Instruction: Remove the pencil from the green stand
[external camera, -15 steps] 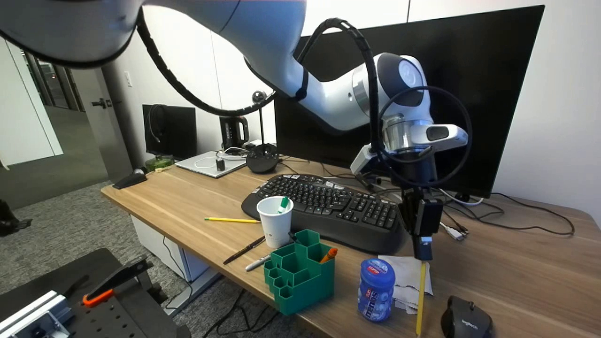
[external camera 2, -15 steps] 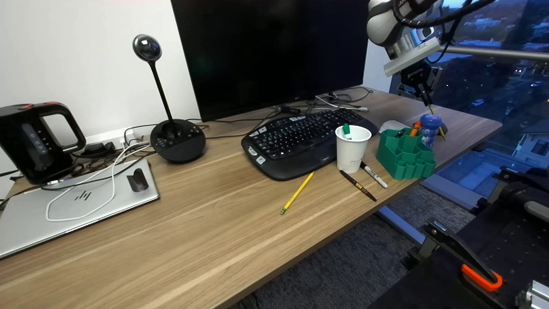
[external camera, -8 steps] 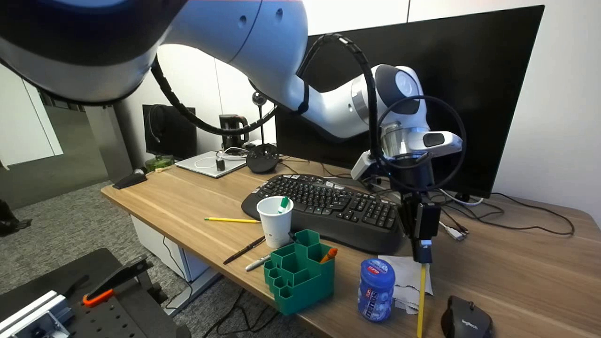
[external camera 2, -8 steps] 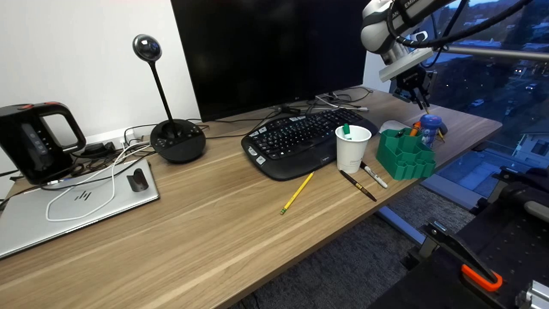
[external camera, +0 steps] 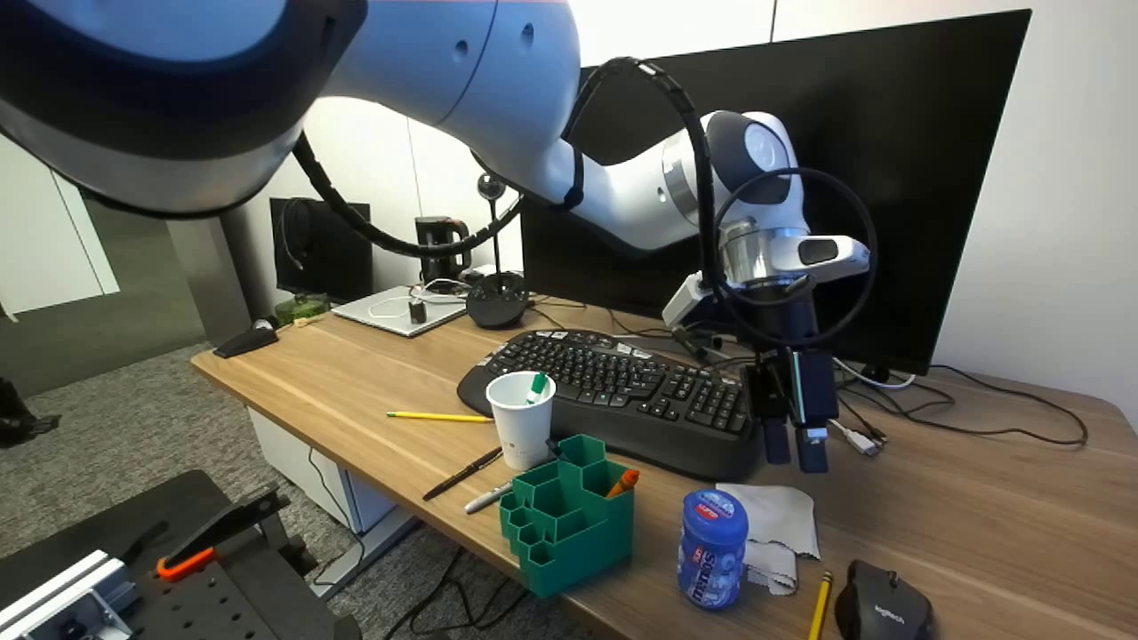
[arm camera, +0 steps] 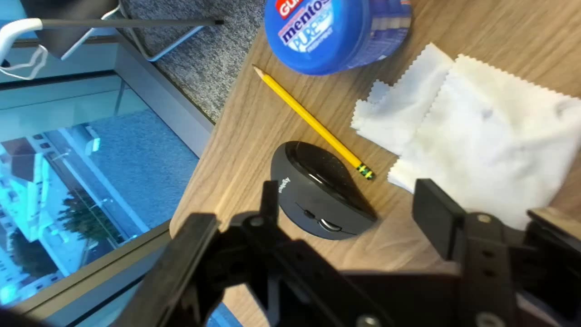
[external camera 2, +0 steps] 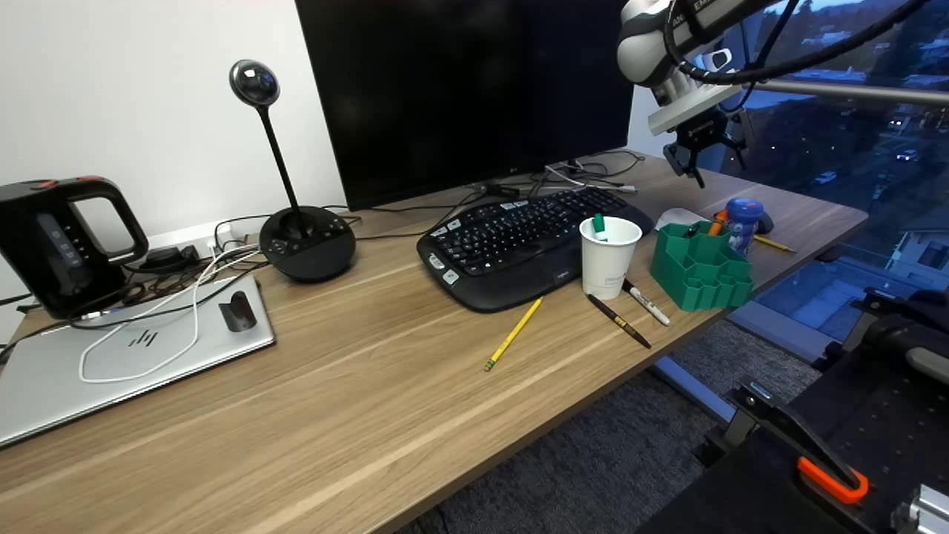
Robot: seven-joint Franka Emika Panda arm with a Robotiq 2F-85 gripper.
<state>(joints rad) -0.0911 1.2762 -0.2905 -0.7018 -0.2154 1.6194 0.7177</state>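
Observation:
The yellow pencil (arm camera: pixel 313 122) lies flat on the desk between the mouse and the blue jar, its sharpened tip towards the desk edge. In both exterior views it shows only partly, as a short yellow length (external camera: pixel 820 606) beside the mouse and a thin piece (external camera 2: pixel 775 243) behind the jar. My gripper (arm camera: pixel 346 190) is open above the desk near the mouse, with nothing between its fingers; the pencil is below and apart from it. At the desk's front edge stands the green stand (external camera: pixel 591 551), holding an orange marker and a dark-capped item. It is out of the wrist view.
The blue jar (external camera: pixel 711 551) stands by a white cloth (external camera: pixel 773 520) and the black mouse (external camera: pixel 885 604). Beyond the stand are a white cup (external camera 2: pixel 608 259), a dark pen (external camera 2: pixel 619 320), a marker (external camera 2: pixel 646 302), another yellow pencil (external camera 2: pixel 513 334) and the keyboard (external camera: pixel 613 382).
Earlier the gripper was shut on the pencil, which hung down from its fingertips. Now the fingers have spread, the gripper has moved a little sideways, and the pencil has dropped flat onto the desk.

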